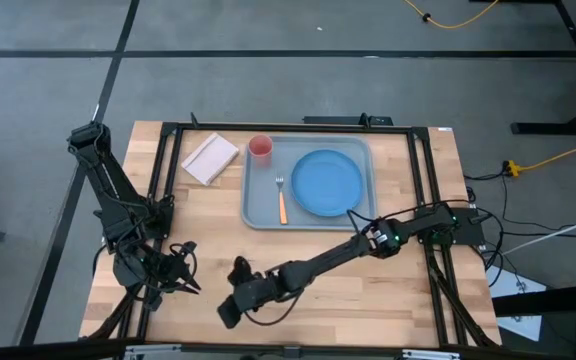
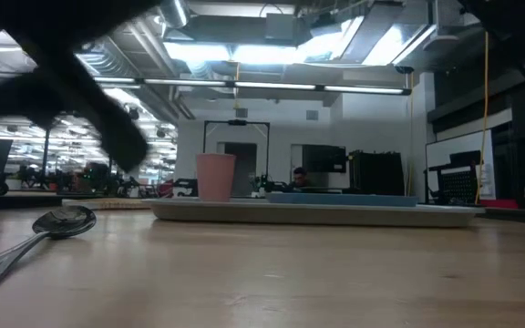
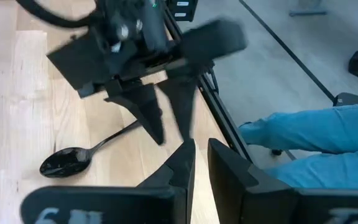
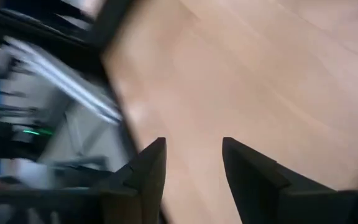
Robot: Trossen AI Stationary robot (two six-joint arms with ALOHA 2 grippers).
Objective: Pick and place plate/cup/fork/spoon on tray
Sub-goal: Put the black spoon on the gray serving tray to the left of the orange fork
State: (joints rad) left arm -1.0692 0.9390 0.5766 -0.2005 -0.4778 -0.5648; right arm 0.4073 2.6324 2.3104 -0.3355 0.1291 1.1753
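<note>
Now, spoon [image 2: 35,235]: seen lying flat on the bare table [image 1: 368,300] at the near edge, bowl up, well apart from the tray; it is the one piece not yet placed, and nothing is holding it.
Right gripper [image 1: 233,300]: reached far across to the near-left part of the table, close beside the spoon in the left wrist view; its fingers are parted with only wood between them (nothing gripped).
Left gripper [image 1: 183,265]: parked at the near-left corner, fingers drawn almost together with a thin gap and nothing between them.
Step in hand: judged to be the pick of the spoon by the right gripper.
How it is best done: the parted fingers should be lined up across the thin handle rather than over the round bowl, lowered until the tips nearly meet the wood, then closed (a flat, thin handle is likely to slip if caught from one side only).
Watch-out: the left gripper sits near, so a straight lift is advised before any swing.
Tray [image 1: 258,215]: farther back, already holding the fork [image 1: 281,200] and the plate [image 1: 326,182].
Cup [image 1: 260,148]: upright at the tray's far-left corner.
Pad [image 1: 210,158]: off the tray, just left of the cup.
</note>
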